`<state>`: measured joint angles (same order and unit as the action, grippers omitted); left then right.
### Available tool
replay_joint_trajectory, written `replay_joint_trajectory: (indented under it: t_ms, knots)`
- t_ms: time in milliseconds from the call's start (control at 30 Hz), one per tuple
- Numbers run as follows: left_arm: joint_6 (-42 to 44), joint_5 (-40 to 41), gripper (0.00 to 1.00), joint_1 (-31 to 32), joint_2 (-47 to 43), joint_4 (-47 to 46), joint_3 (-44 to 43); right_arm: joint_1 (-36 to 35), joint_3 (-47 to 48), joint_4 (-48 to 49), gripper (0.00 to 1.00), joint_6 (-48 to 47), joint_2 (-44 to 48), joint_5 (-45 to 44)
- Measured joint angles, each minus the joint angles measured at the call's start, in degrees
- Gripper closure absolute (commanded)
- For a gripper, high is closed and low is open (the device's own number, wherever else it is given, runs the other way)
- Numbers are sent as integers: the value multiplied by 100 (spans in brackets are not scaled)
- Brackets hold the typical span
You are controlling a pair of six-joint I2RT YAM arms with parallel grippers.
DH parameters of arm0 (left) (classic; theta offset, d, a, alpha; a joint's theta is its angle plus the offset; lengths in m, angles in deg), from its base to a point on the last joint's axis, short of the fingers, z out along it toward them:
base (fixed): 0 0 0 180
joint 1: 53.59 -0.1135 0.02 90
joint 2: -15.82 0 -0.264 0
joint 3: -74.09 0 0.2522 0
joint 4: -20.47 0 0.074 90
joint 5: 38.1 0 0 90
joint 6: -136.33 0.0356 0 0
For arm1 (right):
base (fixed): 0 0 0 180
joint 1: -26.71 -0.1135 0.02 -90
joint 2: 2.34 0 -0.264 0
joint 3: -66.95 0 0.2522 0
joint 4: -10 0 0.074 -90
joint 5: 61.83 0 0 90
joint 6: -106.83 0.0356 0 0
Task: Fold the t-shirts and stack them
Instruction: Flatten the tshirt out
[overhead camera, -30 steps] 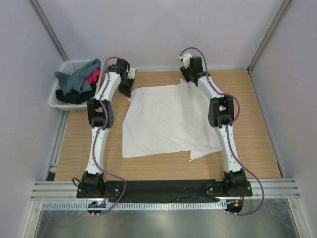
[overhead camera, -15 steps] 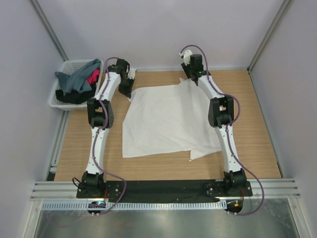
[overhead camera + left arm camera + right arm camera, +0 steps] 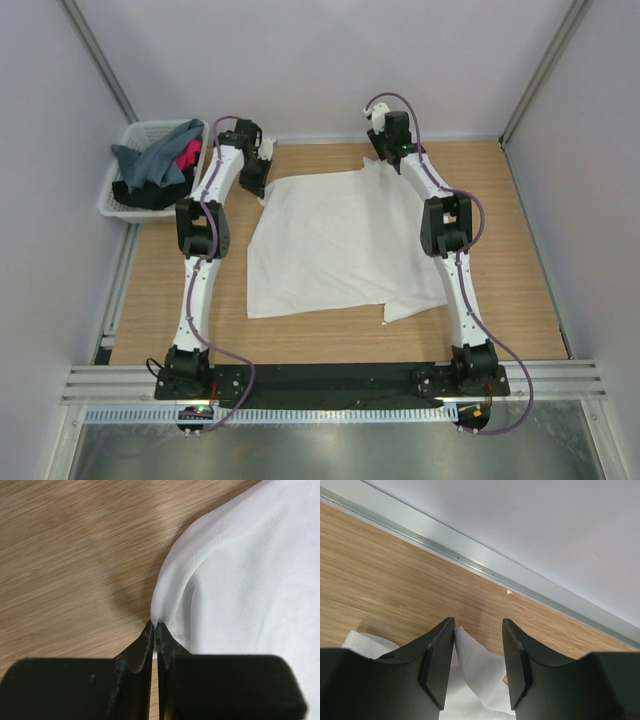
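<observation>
A plain white t-shirt [image 3: 335, 240] lies spread on the wooden table between the two arms. My left gripper [image 3: 262, 180] is at its far left corner, shut on a pinch of the white cloth [image 3: 172, 580]. My right gripper [image 3: 385, 150] is at the shirt's far right corner, open, with a raised fold of white cloth [image 3: 475, 667] standing between its fingers [image 3: 437, 665] and touching the left one. Grey-teal [image 3: 155, 160], black and pink-red [image 3: 188, 155] t-shirts lie heaped in the basket.
A white plastic lattice basket [image 3: 118, 195] stands on the table's far left corner. The back wall rail [image 3: 485, 567] runs just beyond the right gripper. Bare wood [image 3: 500, 230] lies right of the shirt and along the near edge.
The right gripper has shifted slightly toward the back wall and begun to close at the shirt's far right corner. The left arm and the shirt have barely moved.
</observation>
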<state>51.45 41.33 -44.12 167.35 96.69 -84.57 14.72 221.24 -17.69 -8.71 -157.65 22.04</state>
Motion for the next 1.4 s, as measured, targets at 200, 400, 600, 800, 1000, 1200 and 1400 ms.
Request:
replay_joint_trajectory:
  t_ms: [200, 400, 600, 800, 1000, 1200, 1400]
  knots:
    - [2, 2, 96, 22, -33, 22, 59, 52, 9, 15, 67, -9, -151, -7]
    - [4, 2, 96, 37, -66, 44, 111, 79, 76, -15, 84, -15, -236, -11]
    - [17, 2, 96, 57, -129, 111, 170, 85, 339, -24, 86, -22, -212, -46]
    - [92, 4, 97, 63, -400, 173, 190, 85, 446, -120, 86, -17, 170, -105]
    - [144, 85, 99, 63, -931, 175, 188, 85, 457, -310, 90, 2, 903, -114]
    - [153, 142, 100, 66, -1641, 175, 168, 85, 361, -507, 98, 22, 1858, -105]
    - [223, 153, 100, 79, -2621, 170, 122, 76, -269, -671, 99, 20, 3169, -103]
